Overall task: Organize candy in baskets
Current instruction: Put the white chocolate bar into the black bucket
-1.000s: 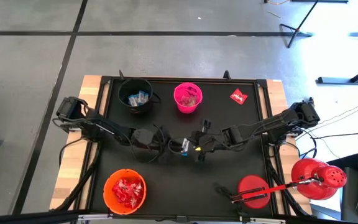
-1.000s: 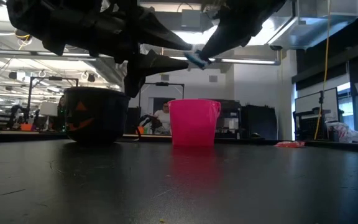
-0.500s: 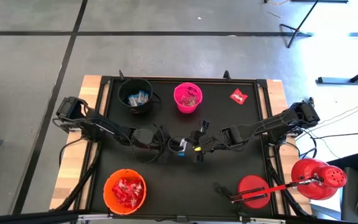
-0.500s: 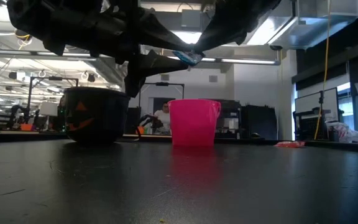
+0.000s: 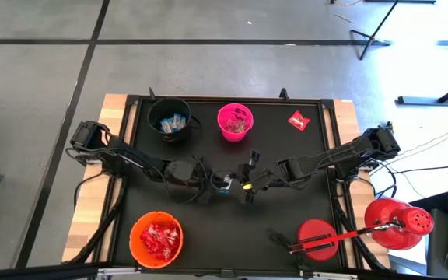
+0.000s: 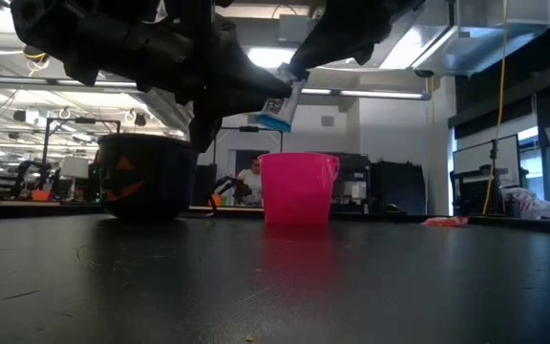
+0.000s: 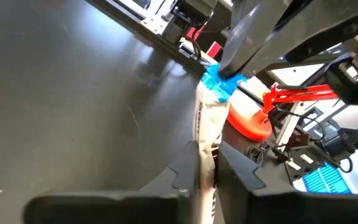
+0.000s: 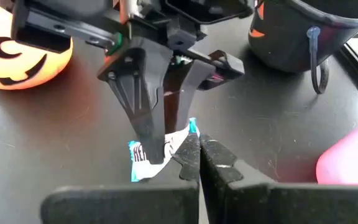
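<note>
We see a black mat (image 5: 208, 225) covering a wooden table (image 5: 84, 214). At one corner lies a red disc (image 5: 317, 237) with a red tool (image 5: 341, 236) across it, and just off the table's edge stands a red domed object (image 5: 399, 222) with holes. Beyond, we see a grey floor (image 5: 37, 78) with dark lines and a person (image 6: 249, 181) seated far behind.

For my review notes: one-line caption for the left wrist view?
Both grippers pinch one blue-and-white candy bar above the table: left gripper below, right gripper at its blue end.
</note>
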